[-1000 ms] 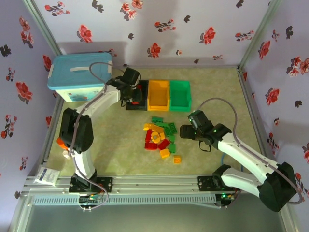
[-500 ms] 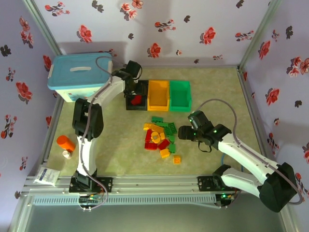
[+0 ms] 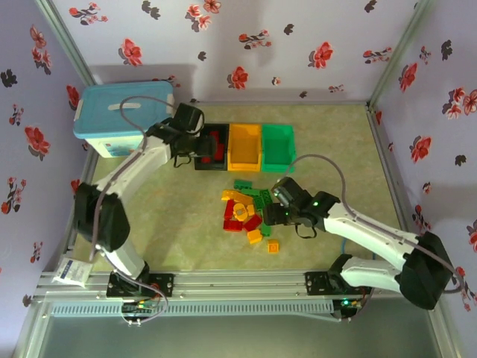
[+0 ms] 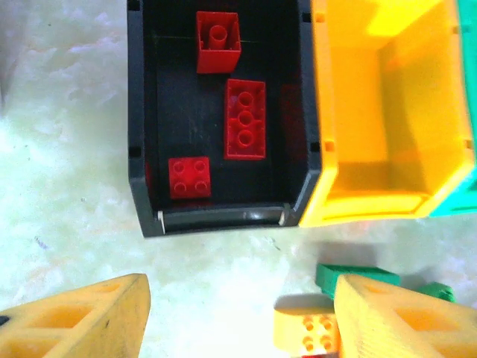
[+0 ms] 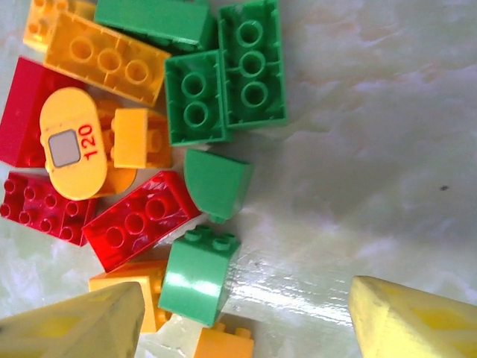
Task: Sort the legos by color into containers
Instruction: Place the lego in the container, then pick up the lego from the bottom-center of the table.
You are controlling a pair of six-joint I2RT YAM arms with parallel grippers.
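Both jaws are standing apart and empty, the left by the black bin (image 4: 136, 149) toward the counter's far edge, the right hovering over the mid-counter legos (image 3: 246, 211), where straddling the loose green brick (image 5: 197, 276) alone looks wisest.

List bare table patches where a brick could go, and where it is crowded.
Free: right of the green bin to the side wall; left of the brick pile toward the left arm; between pile and front rail. Crowded: the pile itself, by the right end effector.
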